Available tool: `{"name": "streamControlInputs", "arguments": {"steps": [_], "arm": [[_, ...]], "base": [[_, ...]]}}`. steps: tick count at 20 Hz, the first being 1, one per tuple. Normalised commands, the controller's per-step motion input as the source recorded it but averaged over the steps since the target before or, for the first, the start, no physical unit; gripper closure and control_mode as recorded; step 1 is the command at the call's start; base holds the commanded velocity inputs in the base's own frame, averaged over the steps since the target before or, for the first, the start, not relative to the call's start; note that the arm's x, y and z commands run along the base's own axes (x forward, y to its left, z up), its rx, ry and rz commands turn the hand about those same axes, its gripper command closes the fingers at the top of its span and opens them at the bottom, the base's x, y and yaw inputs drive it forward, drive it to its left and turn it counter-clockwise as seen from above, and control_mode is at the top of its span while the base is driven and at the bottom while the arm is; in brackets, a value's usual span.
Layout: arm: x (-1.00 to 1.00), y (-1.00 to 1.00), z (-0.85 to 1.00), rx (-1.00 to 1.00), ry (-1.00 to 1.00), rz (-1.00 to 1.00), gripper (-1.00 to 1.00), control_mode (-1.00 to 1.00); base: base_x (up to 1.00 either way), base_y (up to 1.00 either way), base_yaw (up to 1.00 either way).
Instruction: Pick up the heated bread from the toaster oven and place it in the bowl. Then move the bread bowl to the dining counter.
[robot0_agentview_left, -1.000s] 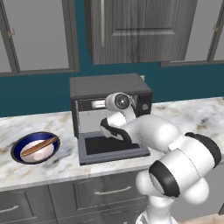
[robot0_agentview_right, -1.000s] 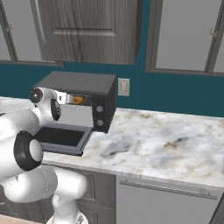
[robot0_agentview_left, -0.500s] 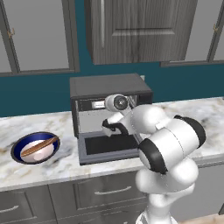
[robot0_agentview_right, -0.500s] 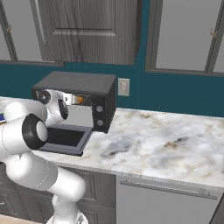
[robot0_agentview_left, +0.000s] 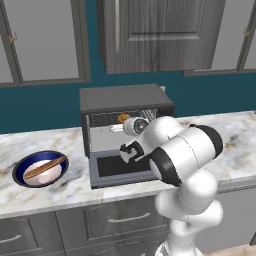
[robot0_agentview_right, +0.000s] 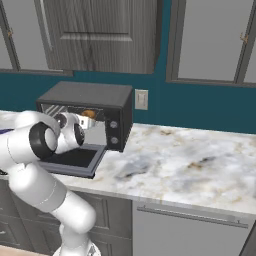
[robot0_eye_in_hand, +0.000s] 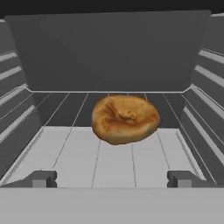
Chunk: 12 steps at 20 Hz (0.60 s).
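End effector (robot0_eye_in_hand: 112, 178) spread wide, fingertips (robot0_eye_in_hand: 41, 179) well apart and holding nothing, pointed into the open toaster oven (robot0_agentview_left: 125, 102). Bread (robot0_eye_in_hand: 125, 119), small, round and golden-brown, lying on the wire rack (robot0_eye_in_hand: 78, 153) inside, ahead of the fingertips and centred between them, not touched. Oven door (robot0_agentview_left: 122, 167) dropped down flat onto the marble desk (robot0_agentview_right: 190, 160), with the white arm reaching over it. Knobs (robot0_agentview_right: 114, 133) placed on the right panel of the oven. Blue bowl (robot0_agentview_left: 22, 167) with white inside standing on the desk to the left of the oven, well apart from it, with a long thin brown stick (robot0_agentview_left: 45, 167) lying across it. Grey cabinets (robot0_agentview_left: 150, 35) and teal wall (robot0_agentview_right: 200, 107) behind.
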Motion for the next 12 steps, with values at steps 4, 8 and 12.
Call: {"name": "streamControlInputs", "arguments": {"steps": [4,8,12], "arm": [[-0.06,-0.34,-0.61,-0.02,0.06,0.00,-1.00,-1.00],[-0.06,-0.16,-0.40,-0.03,0.06,-0.01,-1.00,-1.00],[-0.10,-0.03,-0.18,-0.02,0.02,-0.04,-1.00,-1.00]], "base": [[0.00,0.00,0.00],[0.00,0.00,0.00],[0.00,0.00,0.00]]}}
